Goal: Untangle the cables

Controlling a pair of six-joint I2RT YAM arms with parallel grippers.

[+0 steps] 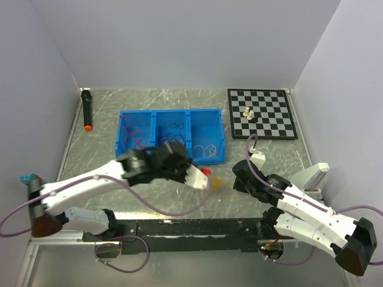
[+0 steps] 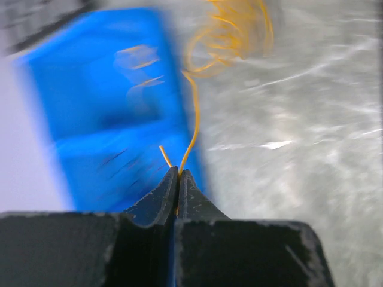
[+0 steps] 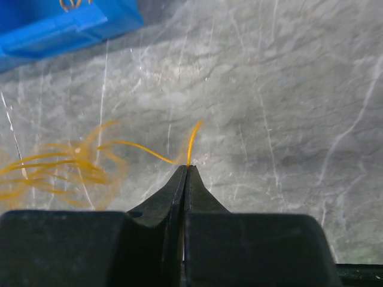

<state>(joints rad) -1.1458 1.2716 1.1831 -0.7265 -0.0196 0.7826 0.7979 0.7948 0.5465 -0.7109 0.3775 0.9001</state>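
A small bundle of curly yellow-orange cables (image 1: 216, 182) hangs above the table just in front of the blue tray, between my two grippers. My left gripper (image 2: 178, 171) is shut on one yellow-orange strand, which rises to the blurred coil (image 2: 233, 30). My right gripper (image 3: 187, 167) is shut on another strand end, and the coil (image 3: 54, 170) spreads to its left. In the top view the left gripper (image 1: 207, 179) and right gripper (image 1: 235, 177) face each other across the bundle. More thin red, dark and orange cables (image 1: 207, 150) lie in the tray's compartments.
The blue three-compartment tray (image 1: 170, 113) stands mid-table and shows in both wrist views, the tray (image 2: 108, 119) blurred on the left and its corner (image 3: 60, 27) top left. A chessboard (image 1: 269, 128) with a few pieces (image 1: 249, 113) sits back right. A black marker (image 1: 87, 109) lies back left.
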